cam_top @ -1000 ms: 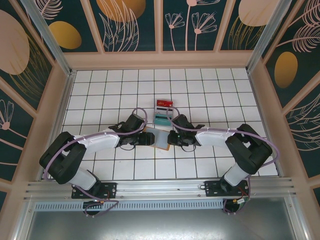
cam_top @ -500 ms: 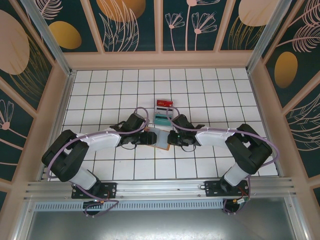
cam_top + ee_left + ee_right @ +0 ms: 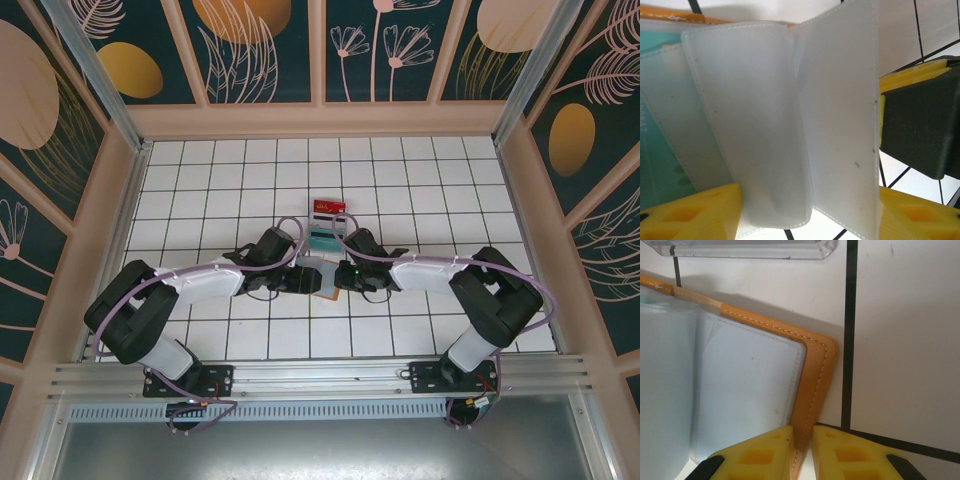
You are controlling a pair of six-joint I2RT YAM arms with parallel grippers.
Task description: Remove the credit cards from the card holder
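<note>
The card holder (image 3: 320, 277) lies open between my two grippers, orange-bordered with pale plastic sleeves. The left gripper (image 3: 298, 278) is open, its yellow fingers (image 3: 695, 212) wide apart, and the clear sleeves (image 3: 770, 125) stand up between them. The right gripper (image 3: 338, 277) is shut on the holder's orange border (image 3: 812, 385) at its corner. A red card (image 3: 328, 209) and a teal card (image 3: 322, 238) lie on the tiles just beyond the holder. Teal (image 3: 657, 150) shows behind the sleeves at the left; I cannot tell whether that is a card inside the holder.
White tiled floor (image 3: 420, 190) with open room at the back and on both sides, boxed in by wooden-framed walls (image 3: 320, 120). A clear-edged flat thing (image 3: 745, 249) lies just past the holder in the right wrist view.
My left gripper has moved right, in over the holder, and the holder's sleeves have bunched up between its fingers. The right gripper has kept its hold and place.
</note>
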